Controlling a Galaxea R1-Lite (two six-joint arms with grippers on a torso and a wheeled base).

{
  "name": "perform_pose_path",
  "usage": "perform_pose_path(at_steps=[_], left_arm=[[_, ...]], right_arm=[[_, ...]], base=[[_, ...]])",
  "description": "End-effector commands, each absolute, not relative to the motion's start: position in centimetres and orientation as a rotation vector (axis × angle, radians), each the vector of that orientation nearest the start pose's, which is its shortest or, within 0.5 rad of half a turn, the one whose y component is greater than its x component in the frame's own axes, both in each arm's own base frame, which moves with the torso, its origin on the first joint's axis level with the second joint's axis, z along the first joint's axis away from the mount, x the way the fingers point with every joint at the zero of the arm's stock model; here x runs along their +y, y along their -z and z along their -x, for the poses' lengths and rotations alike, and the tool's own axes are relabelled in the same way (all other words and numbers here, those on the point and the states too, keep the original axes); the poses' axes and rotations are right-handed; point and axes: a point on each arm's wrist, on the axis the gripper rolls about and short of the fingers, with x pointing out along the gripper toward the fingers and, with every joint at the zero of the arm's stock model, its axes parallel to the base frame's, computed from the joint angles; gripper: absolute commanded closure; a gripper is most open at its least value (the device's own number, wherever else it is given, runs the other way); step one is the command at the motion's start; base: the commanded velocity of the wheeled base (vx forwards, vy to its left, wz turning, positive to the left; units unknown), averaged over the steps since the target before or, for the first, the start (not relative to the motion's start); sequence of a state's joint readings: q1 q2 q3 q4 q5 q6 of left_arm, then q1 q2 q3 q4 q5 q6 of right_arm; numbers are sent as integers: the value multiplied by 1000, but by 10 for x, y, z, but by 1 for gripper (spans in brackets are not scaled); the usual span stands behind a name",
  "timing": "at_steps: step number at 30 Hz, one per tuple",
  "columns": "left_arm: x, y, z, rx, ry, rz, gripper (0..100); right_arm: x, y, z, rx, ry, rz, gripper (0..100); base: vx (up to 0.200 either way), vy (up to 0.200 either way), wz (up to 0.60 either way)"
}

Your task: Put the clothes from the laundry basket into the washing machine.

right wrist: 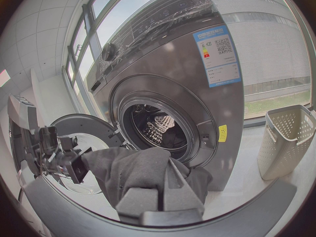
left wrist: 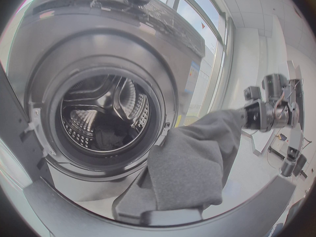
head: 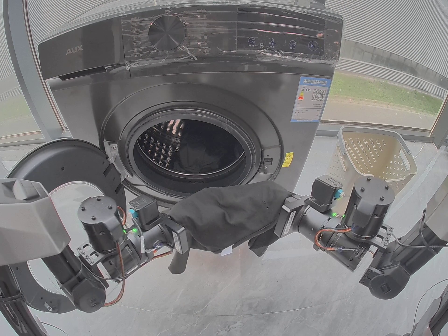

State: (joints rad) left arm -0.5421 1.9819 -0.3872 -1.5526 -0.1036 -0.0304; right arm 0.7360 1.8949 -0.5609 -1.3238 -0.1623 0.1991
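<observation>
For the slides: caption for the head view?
Both arms' jaws hold a dark garment before the open washing machine, laundry basket beside it.

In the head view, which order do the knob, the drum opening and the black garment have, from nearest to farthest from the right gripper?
1. Garment, held in it.
2. Drum opening, just behind, centre.
3. Knob, at the top, left of centre.

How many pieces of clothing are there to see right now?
2: a black garment stretched between the left pincer and right pincer before the washing machine's opening, and a dark heap inside the drum, which may hide more.
</observation>
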Motion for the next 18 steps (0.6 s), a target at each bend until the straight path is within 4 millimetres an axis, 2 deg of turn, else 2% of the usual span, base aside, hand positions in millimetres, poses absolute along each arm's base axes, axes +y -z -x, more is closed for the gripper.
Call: perform_pose_path(at_steps=[1, 11, 18], left_arm=[[-139, -119, -239, -20, 623, 53, 100], [-135, -132, -248, -75, 598, 89, 100], [-134, -138, -246, -94, 599, 94, 100]], right_arm=[[211, -116, -238, 108, -568, -167, 100], [224, -88, -248, 162, -566, -142, 100], [226, -80, -250, 162, -566, -142, 100]], base=[[0, 0, 0], [0, 0, 0], [0, 0, 0]])
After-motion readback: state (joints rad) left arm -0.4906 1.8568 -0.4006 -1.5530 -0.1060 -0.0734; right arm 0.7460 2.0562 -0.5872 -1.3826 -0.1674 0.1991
